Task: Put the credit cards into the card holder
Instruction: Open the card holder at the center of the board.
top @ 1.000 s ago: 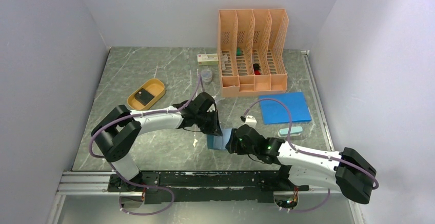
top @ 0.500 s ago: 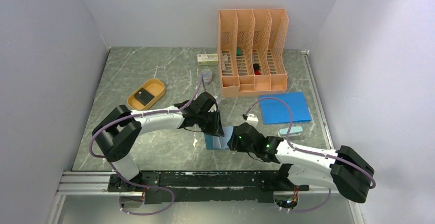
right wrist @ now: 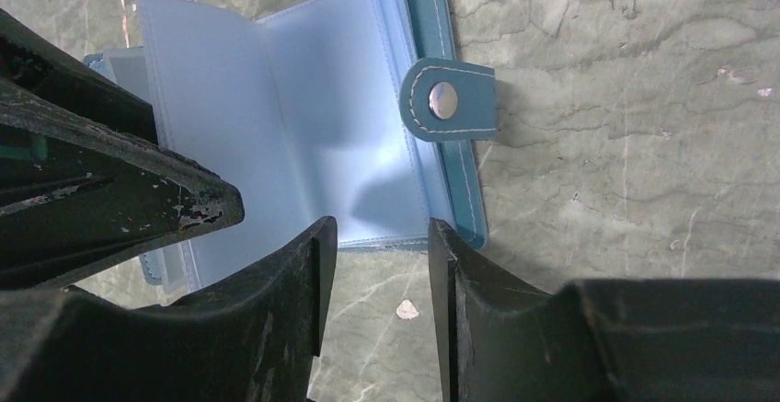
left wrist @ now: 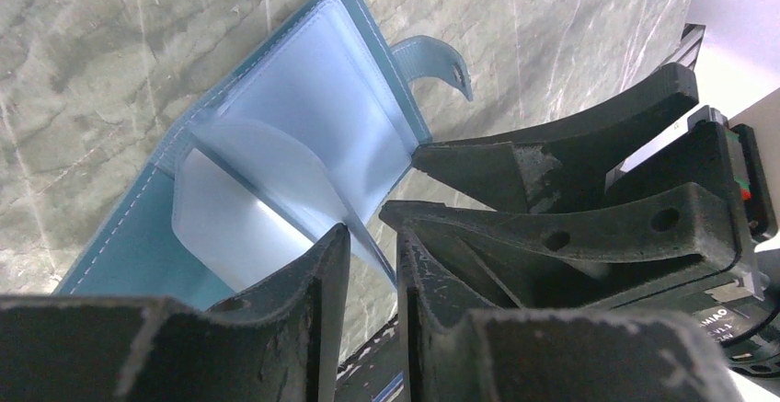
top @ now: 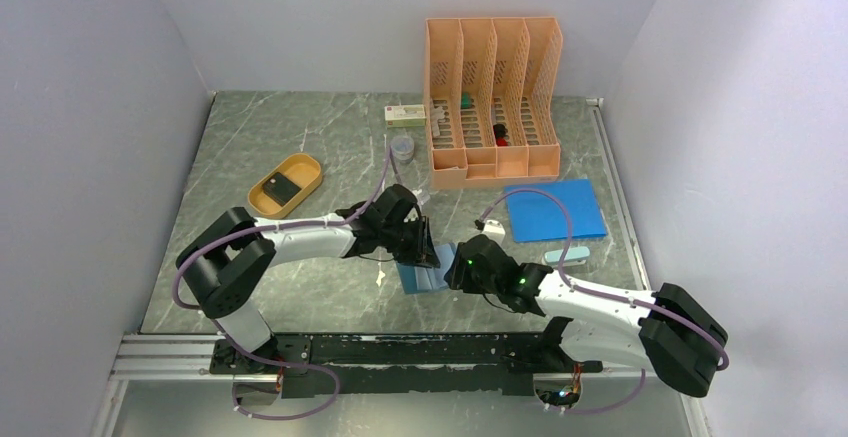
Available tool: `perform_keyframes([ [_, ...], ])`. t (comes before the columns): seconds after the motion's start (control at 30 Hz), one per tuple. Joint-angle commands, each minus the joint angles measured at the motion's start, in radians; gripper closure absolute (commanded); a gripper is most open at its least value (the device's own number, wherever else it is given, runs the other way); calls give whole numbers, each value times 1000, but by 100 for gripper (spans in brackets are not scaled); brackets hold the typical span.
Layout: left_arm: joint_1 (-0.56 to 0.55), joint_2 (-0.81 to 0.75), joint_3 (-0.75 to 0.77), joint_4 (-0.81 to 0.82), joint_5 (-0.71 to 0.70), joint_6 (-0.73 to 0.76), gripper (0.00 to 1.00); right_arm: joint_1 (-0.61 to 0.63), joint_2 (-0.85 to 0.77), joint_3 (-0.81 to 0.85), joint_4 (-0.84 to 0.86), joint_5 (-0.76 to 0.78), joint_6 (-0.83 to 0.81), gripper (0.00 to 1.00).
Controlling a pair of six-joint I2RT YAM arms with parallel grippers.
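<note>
Card holder lay open on the desk, toward 6 o'clock of the desk's middle in the overhead view, between the two arms' tips. Its teal cover was flat on the marbled top and its clear inner pockets were fanned out. The snap tab stuck out from one edge of the holder, stud facing up.

The left hand came in from 10 o'clock of the holder. Its fingers were only narrowly parted, their tips just over one clear leaf that stood up from the spine. The right hand reached in from 4 o'clock. Its fingers stood moderately wide, hanging over the holder's edge below the tab, with that edge and bare desk showing in the gap between them. The two hands' tips were close together above the pockets.

One dark credit card lay in an orange oval tray at 10 o'clock, well apart from the holder. A peach file rack stood at 1 o'clock, and a flat blue sheet lay at 3 o'clock.
</note>
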Motion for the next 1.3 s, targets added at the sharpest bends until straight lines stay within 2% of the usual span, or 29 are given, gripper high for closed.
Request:
perform_keyframes([
  [0.0,-3,-8,-15,77,13,1,69,-9,9,-10,22,-9,-7,55],
  [0.9,-3,82,-38,83,-51,34,68,-8,-42,-19,-9,-13,-20,51],
  [1.17,-2,97,-40,89,-53,35,68,-8,-193,-67,7,-45,-60,38],
  [1.27,-2,100,-38,93,-50,33,68,-9,-181,-57,13,-74,-95,34],
])
